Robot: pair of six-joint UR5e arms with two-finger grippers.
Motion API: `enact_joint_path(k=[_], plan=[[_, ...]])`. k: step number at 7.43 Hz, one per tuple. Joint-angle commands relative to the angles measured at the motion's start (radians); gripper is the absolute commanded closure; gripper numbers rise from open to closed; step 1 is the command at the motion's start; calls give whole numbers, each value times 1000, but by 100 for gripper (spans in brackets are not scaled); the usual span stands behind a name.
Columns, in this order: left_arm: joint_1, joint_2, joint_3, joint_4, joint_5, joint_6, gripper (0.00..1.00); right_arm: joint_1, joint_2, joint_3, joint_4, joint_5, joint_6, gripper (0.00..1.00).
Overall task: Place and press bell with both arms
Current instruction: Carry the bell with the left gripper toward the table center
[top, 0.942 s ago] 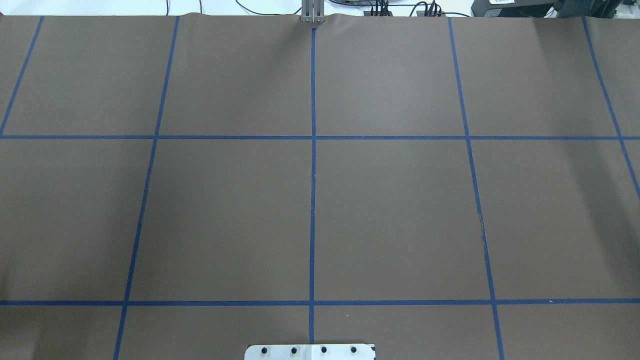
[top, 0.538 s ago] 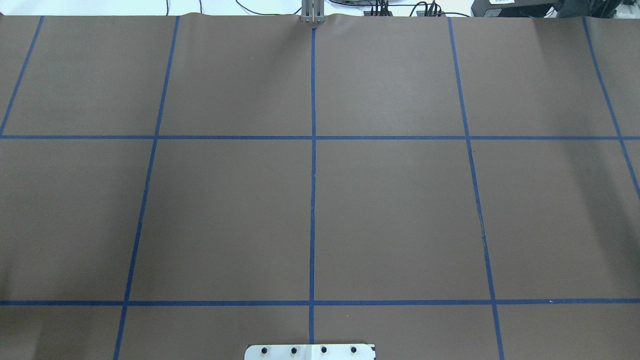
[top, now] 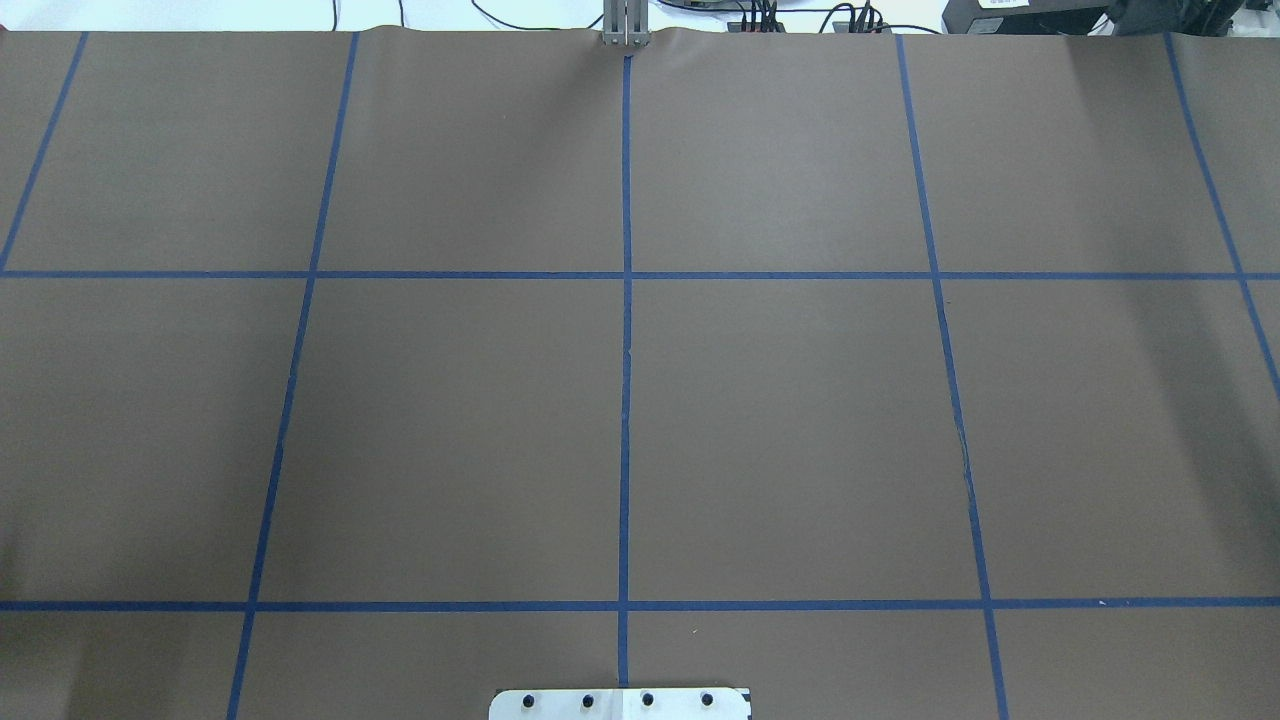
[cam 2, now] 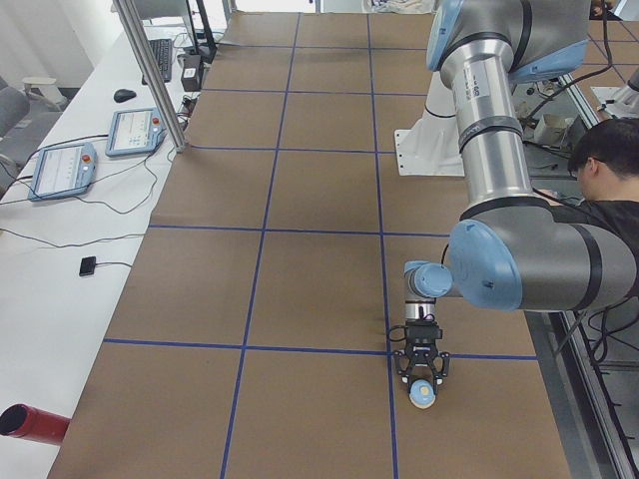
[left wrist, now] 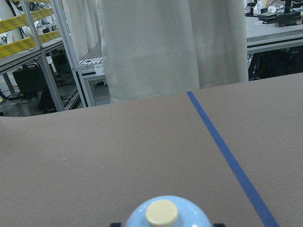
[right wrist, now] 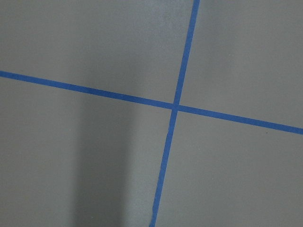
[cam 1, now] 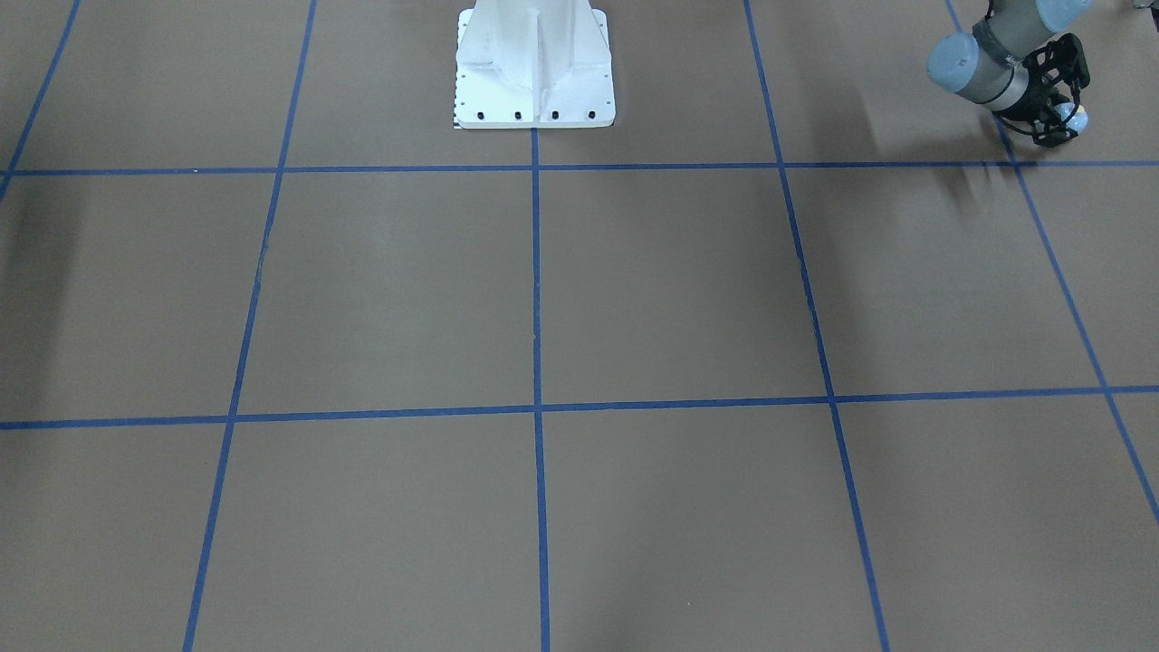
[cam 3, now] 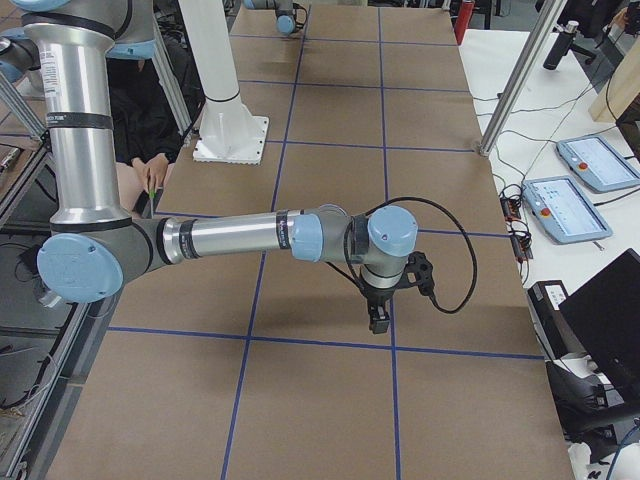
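Note:
The light-blue bell (left wrist: 168,216) with its cream button fills the bottom edge of the left wrist view, upright, with a black finger tip at each side. My left gripper (cam 1: 1061,122) is shut on the bell (cam 1: 1077,118) low over the brown table, close to a blue tape crossing; I cannot tell whether the bell touches the table. The exterior left view shows the same bell (cam 2: 423,396) in the left gripper (cam 2: 422,382). My right gripper (cam 3: 380,320) points down over the table's other end, apart from the bell; whether it is open or shut I cannot tell.
The brown table (top: 800,420) carries a grid of blue tape. The white pedestal (cam 1: 534,72) stands at the robot's side. A person (cam 2: 599,180) sits beside the table. Teach pendants (cam 2: 62,168), a metal post (cam 2: 150,75) and a red cylinder (cam 2: 30,424) lie along the far edge.

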Motion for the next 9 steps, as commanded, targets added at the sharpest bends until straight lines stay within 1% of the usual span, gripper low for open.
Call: enact_joint_path(k=[1, 2, 3, 5, 6, 7, 8, 9], plan=[[-13, 52, -42, 3, 0, 14, 100, 3, -1, 2, -1, 0, 0, 1], [-18, 107, -119, 4, 0, 72, 100, 3, -2, 2, -1, 0, 0, 1], [-42, 129, -183, 32, -1, 136, 100, 3, -4, 0, 0, 0, 0, 0], [-244, 112, -278, 119, 3, 401, 100, 3, -6, 0, -1, 0, 0, 0], [-334, 71, -300, 121, 14, 522, 100, 3, -6, 0, -1, 0, 0, 0], [-454, -8, -302, 132, 72, 668, 100, 3, -6, 0, -1, 2, 0, 0], [-587, -155, -300, 211, 116, 850, 100, 3, -7, 0, -1, 2, 0, 0], [-664, -311, -290, 284, 144, 984, 100, 3, -6, -1, -1, 2, 0, 0]])
